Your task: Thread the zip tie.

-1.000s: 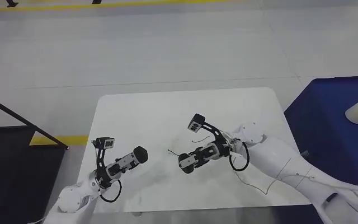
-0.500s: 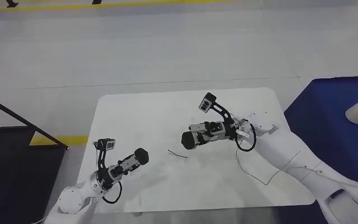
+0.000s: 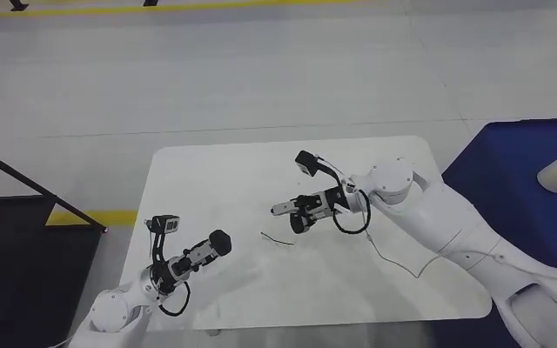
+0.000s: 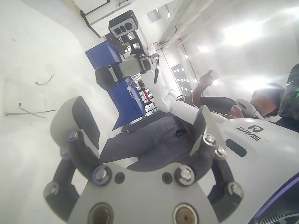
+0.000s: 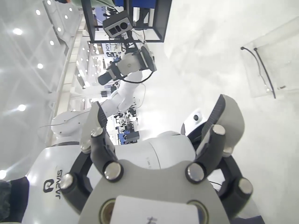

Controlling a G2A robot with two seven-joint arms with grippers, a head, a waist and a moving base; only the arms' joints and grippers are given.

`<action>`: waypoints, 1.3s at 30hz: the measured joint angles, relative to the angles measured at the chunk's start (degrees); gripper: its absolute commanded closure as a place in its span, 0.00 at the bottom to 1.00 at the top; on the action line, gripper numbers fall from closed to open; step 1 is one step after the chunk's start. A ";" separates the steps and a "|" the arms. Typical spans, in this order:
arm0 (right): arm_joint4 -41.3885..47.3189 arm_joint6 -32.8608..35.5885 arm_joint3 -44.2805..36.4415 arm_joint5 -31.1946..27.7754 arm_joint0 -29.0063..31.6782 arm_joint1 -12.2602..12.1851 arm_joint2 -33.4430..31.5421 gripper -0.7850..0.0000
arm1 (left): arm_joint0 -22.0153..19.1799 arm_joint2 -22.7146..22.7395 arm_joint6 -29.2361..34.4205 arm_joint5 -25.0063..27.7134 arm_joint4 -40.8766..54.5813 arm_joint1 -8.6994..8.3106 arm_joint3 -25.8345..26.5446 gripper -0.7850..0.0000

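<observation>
While still hovering near zip tie (image 3: 277, 237), rolls right gripper (image 3: 288, 217) sideways, jaws released; keeps left gripper (image 3: 219, 240) parked, jaws spread, empty.

The right gripper (image 5: 160, 103) is holding its two fingers wide apart high above the white table (image 5: 275, 131). Off to one side of it, two black zip ties (image 5: 264, 71) are lying close together on a clear rectangular sheet (image 5: 285, 54), their heads sitting near each other. Farther off, the left gripper (image 5: 105, 78) is hanging in the air, carrying its wrist camera (image 5: 118, 25) on a black bracket.
</observation>
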State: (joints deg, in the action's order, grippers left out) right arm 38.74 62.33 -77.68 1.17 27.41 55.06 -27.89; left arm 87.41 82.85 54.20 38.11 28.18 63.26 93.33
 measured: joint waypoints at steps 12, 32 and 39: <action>-24.73 -7.01 -0.93 3.69 -2.96 3.71 6.35 0.00 | 0.00 0.00 0.00 0.00 0.00 0.00 0.00 0.00; -29.21 -2.98 15.62 -6.42 -5.94 16.72 12.86 0.00 | 0.00 0.00 0.00 0.00 0.00 0.00 0.00 0.00; -33.65 -4.23 21.03 -7.36 -5.90 20.86 14.93 0.00 | 0.00 0.00 0.00 0.00 0.00 0.00 0.00 0.00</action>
State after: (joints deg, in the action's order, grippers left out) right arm 5.09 58.10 -56.65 -6.19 21.51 75.92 -12.96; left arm 87.41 82.85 54.20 38.11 28.18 63.26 93.33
